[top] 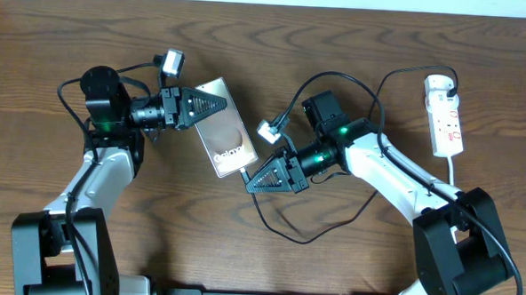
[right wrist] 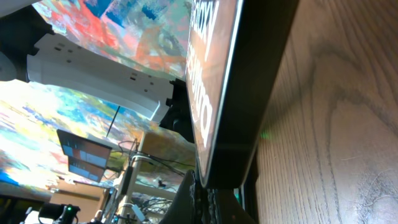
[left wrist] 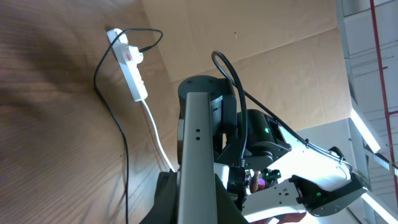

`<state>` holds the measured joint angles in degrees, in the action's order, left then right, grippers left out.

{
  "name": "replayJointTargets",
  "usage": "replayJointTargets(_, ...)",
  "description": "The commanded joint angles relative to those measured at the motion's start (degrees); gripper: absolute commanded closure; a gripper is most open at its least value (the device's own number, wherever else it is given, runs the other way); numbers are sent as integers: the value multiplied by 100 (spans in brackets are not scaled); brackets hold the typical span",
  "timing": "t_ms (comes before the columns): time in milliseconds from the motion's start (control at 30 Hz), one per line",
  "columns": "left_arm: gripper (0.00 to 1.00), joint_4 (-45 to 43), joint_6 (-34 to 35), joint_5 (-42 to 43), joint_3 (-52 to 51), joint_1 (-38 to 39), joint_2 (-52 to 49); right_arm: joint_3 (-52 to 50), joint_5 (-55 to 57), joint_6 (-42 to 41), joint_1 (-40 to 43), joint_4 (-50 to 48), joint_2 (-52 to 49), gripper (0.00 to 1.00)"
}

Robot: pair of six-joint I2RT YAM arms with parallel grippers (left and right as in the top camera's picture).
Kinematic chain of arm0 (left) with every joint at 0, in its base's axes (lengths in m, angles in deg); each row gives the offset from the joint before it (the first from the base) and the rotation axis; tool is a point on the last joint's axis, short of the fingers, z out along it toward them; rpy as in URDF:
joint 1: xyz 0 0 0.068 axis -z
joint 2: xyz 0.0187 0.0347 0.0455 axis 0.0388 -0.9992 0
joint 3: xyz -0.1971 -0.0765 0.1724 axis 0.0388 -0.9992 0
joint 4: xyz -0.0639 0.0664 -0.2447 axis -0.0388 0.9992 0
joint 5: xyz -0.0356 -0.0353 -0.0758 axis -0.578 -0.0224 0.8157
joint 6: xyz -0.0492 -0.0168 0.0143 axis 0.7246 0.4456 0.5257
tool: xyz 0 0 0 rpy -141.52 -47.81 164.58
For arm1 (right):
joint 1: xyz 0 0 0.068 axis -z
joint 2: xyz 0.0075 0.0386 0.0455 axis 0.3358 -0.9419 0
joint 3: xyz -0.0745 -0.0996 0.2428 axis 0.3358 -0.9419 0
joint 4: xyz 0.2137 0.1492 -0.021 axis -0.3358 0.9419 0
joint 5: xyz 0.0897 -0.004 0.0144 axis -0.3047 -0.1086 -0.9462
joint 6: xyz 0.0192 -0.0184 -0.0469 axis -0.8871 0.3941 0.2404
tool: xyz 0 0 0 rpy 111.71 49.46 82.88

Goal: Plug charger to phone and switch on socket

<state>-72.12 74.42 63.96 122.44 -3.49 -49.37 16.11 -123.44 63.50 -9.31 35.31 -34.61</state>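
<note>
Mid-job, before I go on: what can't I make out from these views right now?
1. Whether the charger cable is seated in the phone: overhead, that corner shows, but too small to tell. In the right wrist view the spot is dark and cut off by the bottom edge.
2. The right hand's grip on the cable: not visible in any view.
3. Switch position on the socket: too small overhead and in the left wrist view.

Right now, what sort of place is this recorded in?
Probably a robotics lab or workshop bench: a left arm and right arm stand at a wooden table, cardboard sheets rise behind it, and what looks like a monitor shows in the background.
</note>
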Motion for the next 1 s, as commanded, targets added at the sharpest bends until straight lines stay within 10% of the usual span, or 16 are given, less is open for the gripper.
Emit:
replayJointTargets(0, 93, -74, 26, 151, 26, 17, 33, -20, -212, 26, -37, -52, -15, 99)
replayJointTargets(967, 93, -704, 422, 149, 28, 15, 33, -101, -560, 181, -173, -428, -129, 99)
